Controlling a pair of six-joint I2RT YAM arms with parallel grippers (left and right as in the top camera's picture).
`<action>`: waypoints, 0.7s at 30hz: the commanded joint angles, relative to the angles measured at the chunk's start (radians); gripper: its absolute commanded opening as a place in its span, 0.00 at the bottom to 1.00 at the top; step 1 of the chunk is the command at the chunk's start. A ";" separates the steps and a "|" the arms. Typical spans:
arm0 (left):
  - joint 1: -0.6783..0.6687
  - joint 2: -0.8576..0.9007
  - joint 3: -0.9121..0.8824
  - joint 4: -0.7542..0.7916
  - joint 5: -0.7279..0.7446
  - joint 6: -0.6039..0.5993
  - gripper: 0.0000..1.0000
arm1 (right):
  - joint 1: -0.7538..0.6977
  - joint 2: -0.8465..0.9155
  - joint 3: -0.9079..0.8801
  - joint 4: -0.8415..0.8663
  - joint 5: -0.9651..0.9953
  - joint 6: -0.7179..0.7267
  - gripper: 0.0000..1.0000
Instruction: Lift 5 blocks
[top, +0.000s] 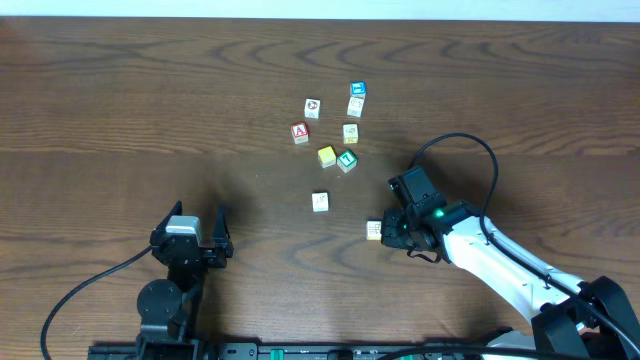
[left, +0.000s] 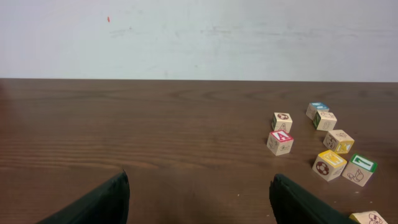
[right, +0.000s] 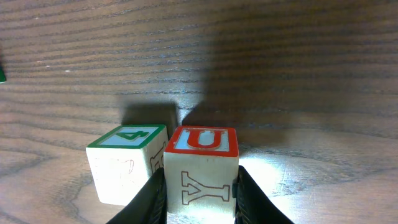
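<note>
Overhead, the left hand (top: 190, 228) stands wide and empty at the near left of the wooden surface (top: 120, 100). It is well apart from the scattered blocks, among them a red "A" block (top: 300, 132) and a yellow block (top: 327, 156) just beside a green block (top: 346, 160), while the right hand (top: 388, 229) sits against a cream block (top: 374, 230) at the near right. The left wrist view shows that hand's dark fingers (left: 93, 204) spread far apart over bare wood, the blocks lying off to the right. The right wrist view shows the right hand narrowed on a red-topped "U" block (right: 201, 163), a "Y" on its front face, with a green "4" block (right: 127, 163) just beside it.
</note>
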 joint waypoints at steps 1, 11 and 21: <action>0.005 0.000 -0.012 -0.040 0.017 -0.005 0.73 | 0.019 0.062 -0.072 -0.042 -0.063 0.004 0.06; 0.005 0.000 -0.012 -0.040 0.017 -0.005 0.73 | 0.019 0.062 -0.072 -0.045 -0.031 -0.080 0.12; 0.005 0.000 -0.012 -0.040 0.017 -0.005 0.73 | 0.019 0.062 -0.072 -0.041 -0.020 -0.080 0.22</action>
